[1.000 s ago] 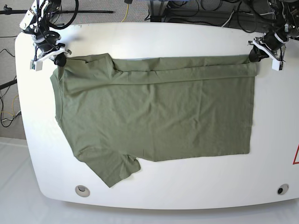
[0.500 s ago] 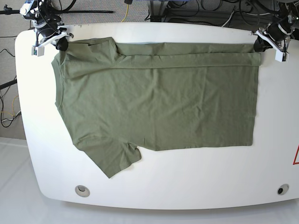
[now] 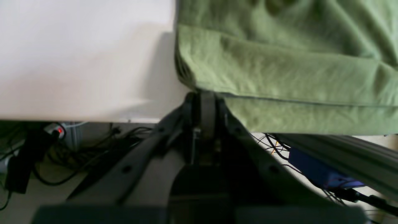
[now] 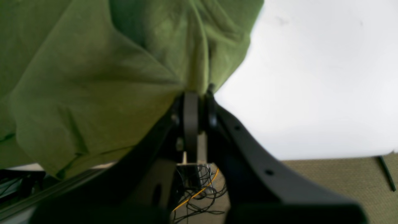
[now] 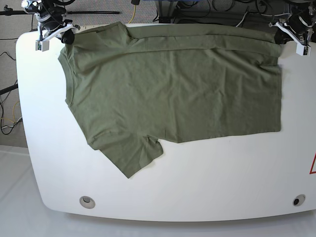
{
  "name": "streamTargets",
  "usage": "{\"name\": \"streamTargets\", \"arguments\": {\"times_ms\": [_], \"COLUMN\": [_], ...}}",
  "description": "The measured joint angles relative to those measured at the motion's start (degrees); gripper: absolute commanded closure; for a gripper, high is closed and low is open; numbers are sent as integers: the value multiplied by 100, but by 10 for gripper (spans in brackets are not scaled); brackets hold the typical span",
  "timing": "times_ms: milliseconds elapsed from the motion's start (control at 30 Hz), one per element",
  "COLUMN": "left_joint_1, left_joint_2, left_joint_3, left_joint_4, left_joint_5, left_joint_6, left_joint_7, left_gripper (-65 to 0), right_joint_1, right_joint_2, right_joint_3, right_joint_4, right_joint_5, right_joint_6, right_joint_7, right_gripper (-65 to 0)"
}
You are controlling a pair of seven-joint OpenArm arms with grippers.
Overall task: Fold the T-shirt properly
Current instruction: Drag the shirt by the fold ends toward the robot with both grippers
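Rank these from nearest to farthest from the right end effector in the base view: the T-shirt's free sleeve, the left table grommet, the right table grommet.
From the right end effector, shut on the T-shirt at the far-left corner:
1. Free sleeve, front left of the cloth.
2. Left grommet, near edge, left.
3. Right grommet, near edge, far right.

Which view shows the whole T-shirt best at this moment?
The base view: the T-shirt lies spread across the white table, one sleeve visible. Each wrist view shows only a broad part of the green cloth, pinched in its gripper.

T-shirt (image 5: 173, 89) — matt olive cloth | table (image 5: 207, 182) — smooth white, faintly glossy
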State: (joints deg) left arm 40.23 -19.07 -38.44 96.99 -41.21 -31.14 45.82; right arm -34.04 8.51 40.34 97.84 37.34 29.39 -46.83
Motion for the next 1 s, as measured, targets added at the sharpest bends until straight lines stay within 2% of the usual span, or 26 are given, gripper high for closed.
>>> {"name": "streamTargets", "arguments": {"times_ms": [833, 933, 1000], "left_joint_1": [94, 85, 87], "left_joint_2": [-2, -2, 2], "left_joint_3": [39, 26, -7], "left_joint_4": [-31, -37, -28], "left_joint_5": [68, 68, 70], "left_joint_6": [4, 0, -46], "left_joint_7": [118, 133, 144], "left_gripper": [0, 0, -48], "right_joint_1": [-9, -9, -11], "right_joint_2": [22, 22, 22], "right_joint_3": [7, 7, 20], "right_joint_4": [-9, -7, 0], "right_joint_5": [-105, -111, -109], "right_joint_6": [-68, -68, -66], "right_joint_7": [15, 26, 26], "right_gripper": [0, -95, -157]}}
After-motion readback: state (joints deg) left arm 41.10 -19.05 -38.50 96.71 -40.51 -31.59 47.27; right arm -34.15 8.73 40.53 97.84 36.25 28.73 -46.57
